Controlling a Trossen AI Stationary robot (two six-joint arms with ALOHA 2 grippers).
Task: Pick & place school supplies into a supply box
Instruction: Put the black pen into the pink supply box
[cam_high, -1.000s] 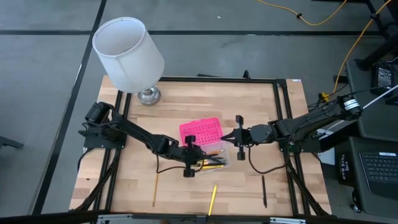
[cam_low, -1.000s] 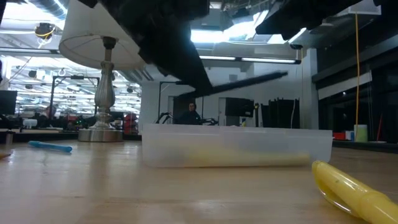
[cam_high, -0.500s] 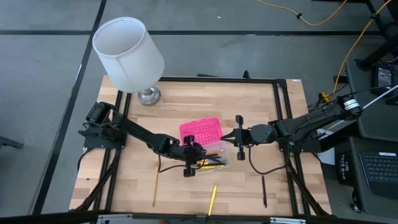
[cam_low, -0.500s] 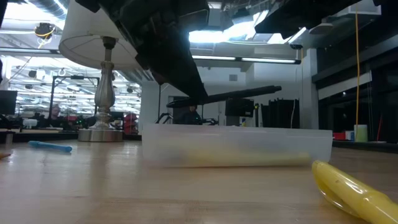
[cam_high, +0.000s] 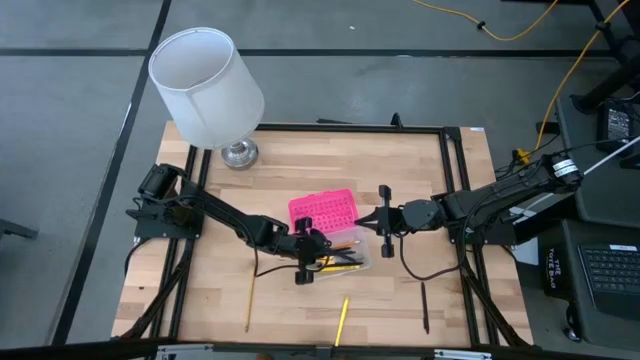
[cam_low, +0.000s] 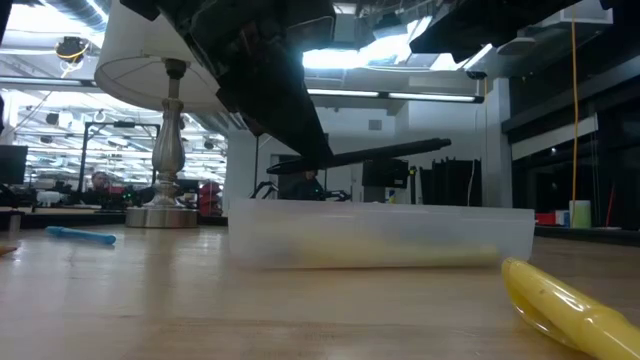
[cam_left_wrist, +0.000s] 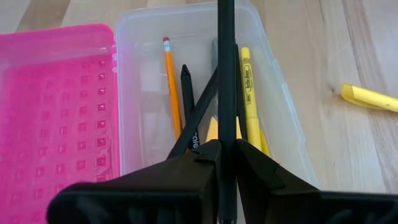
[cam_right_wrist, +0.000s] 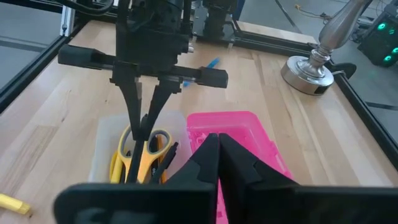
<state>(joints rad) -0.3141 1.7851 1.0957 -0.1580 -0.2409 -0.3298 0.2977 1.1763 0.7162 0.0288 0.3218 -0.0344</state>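
Observation:
The supply box lies open at mid-table, with its pink lid (cam_high: 322, 210) flat beside its clear base (cam_high: 350, 258). In the base lie an orange pencil (cam_left_wrist: 171, 87), a yellow highlighter (cam_left_wrist: 247, 87), a black pen (cam_left_wrist: 186, 93) and yellow-handled scissors (cam_right_wrist: 151, 145). My left gripper (cam_high: 308, 252) is over the base, shut on another black pen (cam_low: 360, 155). My right gripper (cam_right_wrist: 216, 142) is shut, with its tips above the lid's right edge (cam_high: 356, 226). My left gripper pinches the black pen's shaft (cam_left_wrist: 227, 130) between its two fingers, near one end. The fingers slant down from the table's left. The pen juts forward past the fingertips, almost level, clear above the open base. My right gripper's shut tips stand over the pink lid, well clear of it.
A white-shaded lamp (cam_high: 208, 85) stands at the far left corner. Loose on the near table lie an orange pencil (cam_high: 249, 305), a yellow highlighter (cam_high: 342, 320) and a black pen (cam_high: 424, 307). A blue pen (cam_low: 80, 236) lies toward the lamp's base.
The black pen in my left gripper has tipped from a steeper slant to nearly level, and now hangs lower over the clear base. The left gripper has rolled a little in place.

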